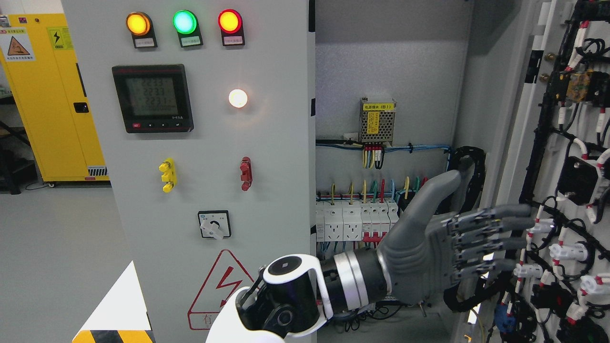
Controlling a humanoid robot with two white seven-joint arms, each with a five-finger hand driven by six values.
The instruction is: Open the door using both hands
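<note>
The electrical cabinet (391,71) stands with its right-hand door (533,119) swung wide, the door's inner face at the right edge of the head view, covered in black cable looms (538,143) and white-and-red wire terminals (567,250). The left door (209,157) is shut and fills the middle left of the view. It carries three lit indicator lamps along its top, amber (138,24), green (184,22) and red (229,21), a digital meter (152,98) below them, a glowing white lamp (238,98), a yellow handle (167,175), a red handle (246,173), a rotary switch (214,224) and a red lightning warning triangle (220,295) near its lower edge.

One arm enters from the bottom edge a little left of the middle, so it reads as the left arm, and reaches across the cabinet opening. Its left hand (457,238) is flat and released, fingers (505,224) straight and held in front of the open door's inner face, thumb raised; it grasps nothing.

Inside the cabinet, a power supply unit (377,121) with a yellow label sits on the back panel, and a row of white breakers (355,220) lies below it, just behind the wrist.

A yellow storage cabinet (52,95) stands beyond at the left edge.
</note>
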